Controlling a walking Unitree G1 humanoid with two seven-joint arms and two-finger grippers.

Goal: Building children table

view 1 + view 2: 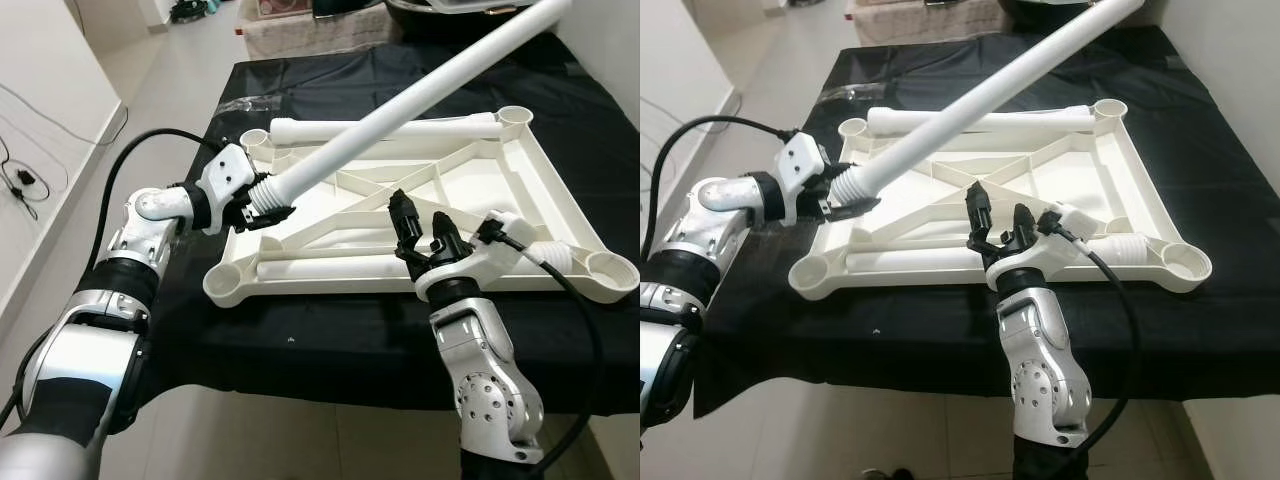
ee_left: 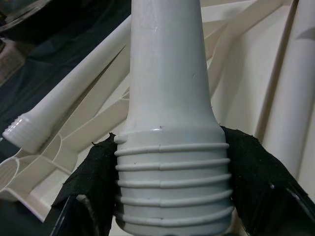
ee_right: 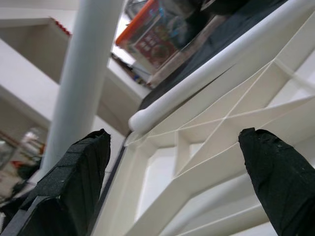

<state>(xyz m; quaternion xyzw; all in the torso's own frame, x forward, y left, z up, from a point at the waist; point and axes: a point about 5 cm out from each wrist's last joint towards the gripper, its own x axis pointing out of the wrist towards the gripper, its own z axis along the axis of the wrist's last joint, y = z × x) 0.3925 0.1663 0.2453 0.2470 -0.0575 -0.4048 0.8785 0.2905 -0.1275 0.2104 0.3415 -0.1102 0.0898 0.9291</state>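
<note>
A white plastic tabletop (image 1: 563, 203) lies upside down on the black-covered table (image 1: 330, 340), with a round socket at each corner. My left gripper (image 1: 262, 207) is shut on the threaded end (image 2: 172, 172) of a long white leg (image 1: 420, 90). The leg slants up over the tabletop toward the far right. A second leg (image 1: 400, 128) lies along the tabletop's far edge. A third (image 1: 320, 268) rests inside along the near edge, its ribbed end (image 1: 558, 258) by the near right socket. My right gripper (image 1: 425, 225) hovers open just above that near edge, holding nothing.
Light floor runs along the left of the table, with a black cable (image 1: 25, 185) near the wall. Boxes and clutter (image 1: 300, 25) stand beyond the table's far edge. The near left socket (image 1: 225, 283) sits close to the left arm.
</note>
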